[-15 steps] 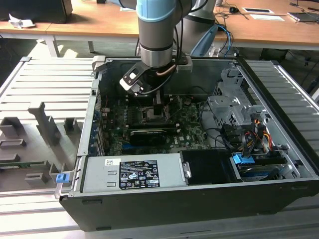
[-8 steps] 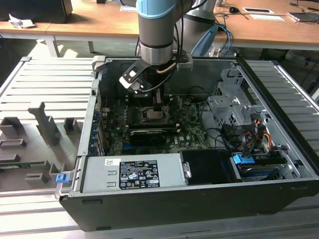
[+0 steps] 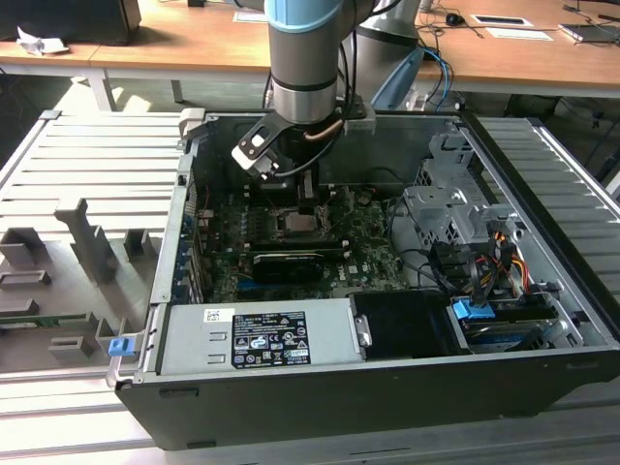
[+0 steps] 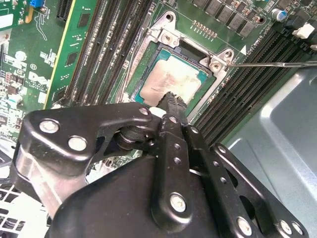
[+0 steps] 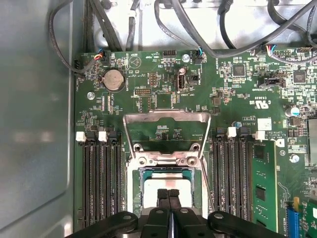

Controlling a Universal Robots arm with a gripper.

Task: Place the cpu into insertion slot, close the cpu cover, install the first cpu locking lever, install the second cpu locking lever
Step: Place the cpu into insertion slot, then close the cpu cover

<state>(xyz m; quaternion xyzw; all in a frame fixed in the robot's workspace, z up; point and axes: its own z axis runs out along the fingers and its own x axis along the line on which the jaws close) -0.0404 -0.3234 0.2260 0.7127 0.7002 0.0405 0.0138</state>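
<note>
Black linkage bars of the gripper [image 4: 171,99] lay nearest the lens in the second wrist view. Its two fingers were pressed together with nothing between them, the tips poised at the near edge of the cpu [image 4: 171,79]. Whether they touched the metal or hung just above it could not be told.

Cpu: seated inside the insertion slot [image 4: 194,49], silvery top upward, with a pale smeared patch across it.

Cpu cover [image 5: 166,117]: swung open, lying back over the circuit board [image 5: 148,79] just beyond the slot, on the side away from the gripper.

Locking lever [image 4: 277,63]: a thin rod, unlatched, reaching from a corner of the slot out over the memory slots [image 4: 252,82].

Hazards, as judged from where I stood:
- With the cover open, nothing clamped the chip. A sideways drag of the closed fingertips might tilt or shift it in the slot, and the slot's contacts could suffer.
- The smeared top looked slick, so the tips might skid rather than press squarely.
- If the chip sat even slightly askew, the cover would probably bind on it instead of lying flat.
- The free lever stood near the gripper's path and could snag a linkage bar.
</note>
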